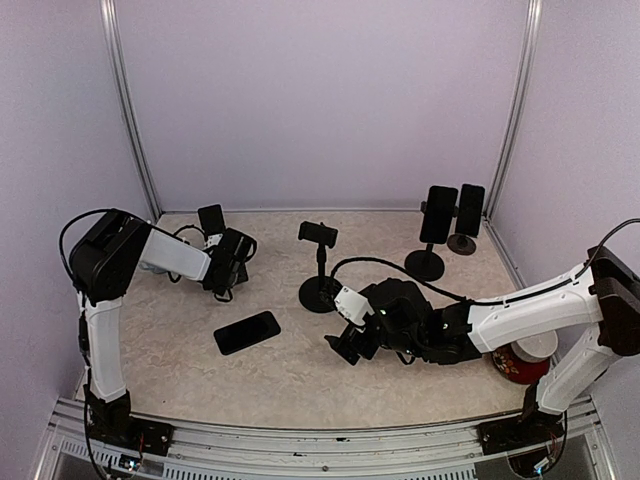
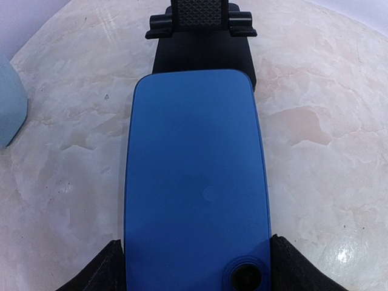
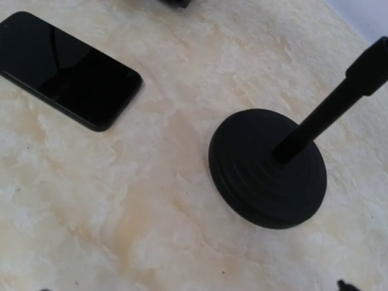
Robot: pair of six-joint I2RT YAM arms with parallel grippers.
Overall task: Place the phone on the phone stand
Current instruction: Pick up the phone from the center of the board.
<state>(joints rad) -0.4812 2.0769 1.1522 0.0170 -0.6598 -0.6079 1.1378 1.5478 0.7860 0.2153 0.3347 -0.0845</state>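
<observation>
My left gripper is shut on a blue-backed phone, its fingers on both long edges near the camera lens. The phone's far end reaches a small black stand on the table. In the top view this gripper is at the back left, with the phone beyond it. My right gripper is open and empty, low over the table between a black phone lying flat and a pole stand's round base. That stand's clamp is empty.
Two more pole stands with phones on them are at the back right. A red and white bowl sits under my right arm at the right edge. A pale blue shape shows at the left wrist view's edge.
</observation>
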